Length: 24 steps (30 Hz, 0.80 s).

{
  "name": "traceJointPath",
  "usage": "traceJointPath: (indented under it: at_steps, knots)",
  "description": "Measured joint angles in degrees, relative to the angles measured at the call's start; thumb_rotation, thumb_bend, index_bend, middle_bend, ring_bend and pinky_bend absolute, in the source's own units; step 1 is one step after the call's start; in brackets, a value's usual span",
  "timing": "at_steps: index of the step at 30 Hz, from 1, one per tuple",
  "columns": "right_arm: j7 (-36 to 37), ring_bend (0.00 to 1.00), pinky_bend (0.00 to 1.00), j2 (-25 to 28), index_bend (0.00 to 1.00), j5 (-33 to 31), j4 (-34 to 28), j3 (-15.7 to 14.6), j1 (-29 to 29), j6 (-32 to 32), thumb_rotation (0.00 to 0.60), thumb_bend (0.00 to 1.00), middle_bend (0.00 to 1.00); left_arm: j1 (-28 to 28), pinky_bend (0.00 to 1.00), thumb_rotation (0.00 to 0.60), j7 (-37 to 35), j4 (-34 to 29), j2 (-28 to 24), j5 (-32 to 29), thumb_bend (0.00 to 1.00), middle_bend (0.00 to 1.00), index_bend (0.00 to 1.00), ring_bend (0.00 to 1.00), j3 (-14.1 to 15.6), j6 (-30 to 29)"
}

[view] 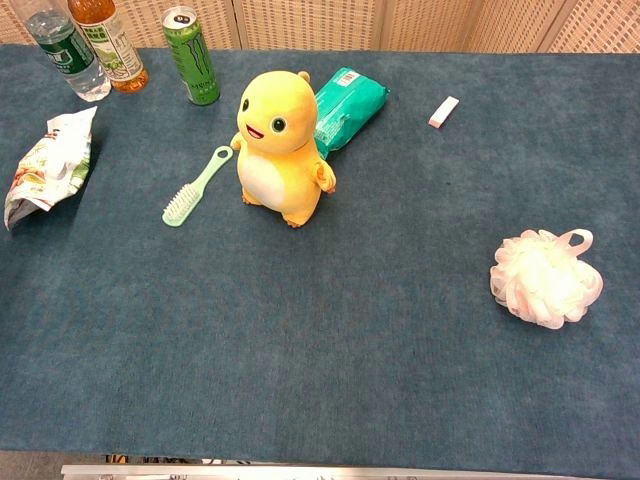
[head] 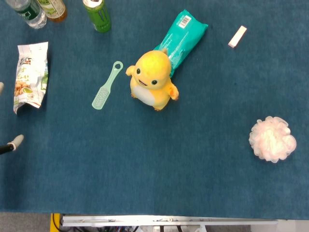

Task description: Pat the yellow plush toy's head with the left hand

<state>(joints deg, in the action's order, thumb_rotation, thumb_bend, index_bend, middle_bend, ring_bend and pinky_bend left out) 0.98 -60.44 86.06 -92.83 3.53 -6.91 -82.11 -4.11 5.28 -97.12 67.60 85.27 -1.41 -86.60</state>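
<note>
The yellow plush toy stands upright on the blue table, left of centre, its head facing the robot. Only two pale fingertips of my left hand show at the left edge of the head view, one low and one higher at the frame border. They are far apart with nothing between them, and well left of the toy. The chest view shows no hand. My right hand appears in neither view.
A mint brush lies just left of the toy and a teal packet behind it. A snack bag, two bottles and a green can sit at the back left. An eraser and a white bath puff are on the right.
</note>
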Motion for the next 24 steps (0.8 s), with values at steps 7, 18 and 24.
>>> traceJointPath:
  at_steps: [7, 18, 24]
  knots:
    - [0.4, 0.30, 0.30, 0.0, 0.33, -0.2, 0.2, 0.2, -0.3, 0.4, 0.600, 0.16, 0.38, 0.1, 0.00, 0.600, -0.3, -0.1, -0.1, 0.2, 0.10, 0.00, 0.00, 0.00, 0.1, 0.0]
    - [-0.5, 0.30, 0.30, 1.0, 0.33, -0.5, -1.6, 2.2, -1.8, 0.4, 0.600, 0.16, 0.38, -3.4, 0.00, 0.600, -7.0, -0.3, -2.3, 2.3, 0.10, 0.00, 0.00, 0.00, -1.6, 3.1]
    - [-1.7, 0.30, 0.30, 0.9, 0.28, -0.3, -2.7, 2.8, -2.5, 0.4, 0.600, 0.16, 0.38, -8.0, 0.00, 0.600, -15.1, 0.6, -2.8, 4.5, 0.10, 0.00, 0.00, 0.00, -3.6, 6.1]
